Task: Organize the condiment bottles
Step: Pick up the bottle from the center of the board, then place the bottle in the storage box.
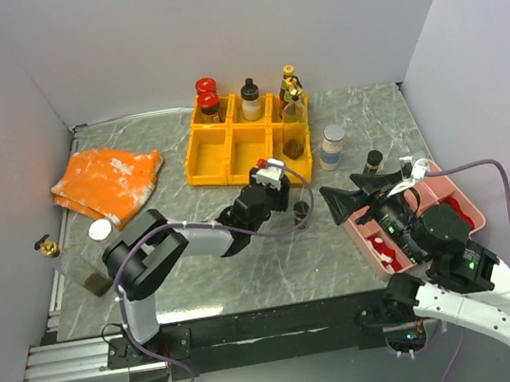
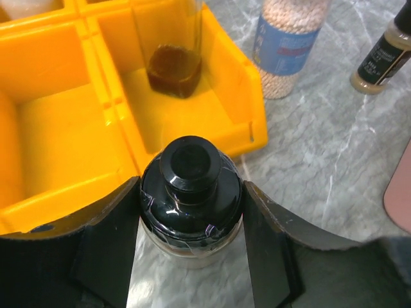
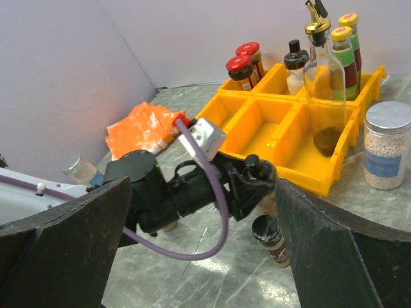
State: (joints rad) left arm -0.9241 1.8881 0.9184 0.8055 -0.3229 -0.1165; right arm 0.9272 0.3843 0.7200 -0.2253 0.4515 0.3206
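Observation:
My left gripper (image 1: pixel 280 195) is shut on a black-capped glass bottle (image 2: pixel 191 186) just in front of the yellow tray's (image 1: pixel 201 182) front right corner. The tray holds red-capped bottles (image 1: pixel 208 102), a black-capped white bottle (image 1: pixel 250 100), yellow-green capped bottles (image 1: pixel 290 85) and a clear gold-spouted bottle (image 1: pixel 294 127). Another black-capped bottle (image 1: pixel 301 211) stands on the table beside my left gripper. A silver-capped jar (image 1: pixel 332 146) and a small black-capped bottle (image 1: pixel 373 162) stand right of the tray. My right gripper (image 1: pixel 347 198) is open and empty.
An orange cloth (image 1: pixel 105 180) lies at the left. A white-capped jar (image 1: pixel 100 230) and a gold-capped bottle (image 1: pixel 66 262) standing upright are at the left edge. A pink tray (image 1: pixel 446 183) with red and white packets (image 1: pixel 384 253) sits under my right arm.

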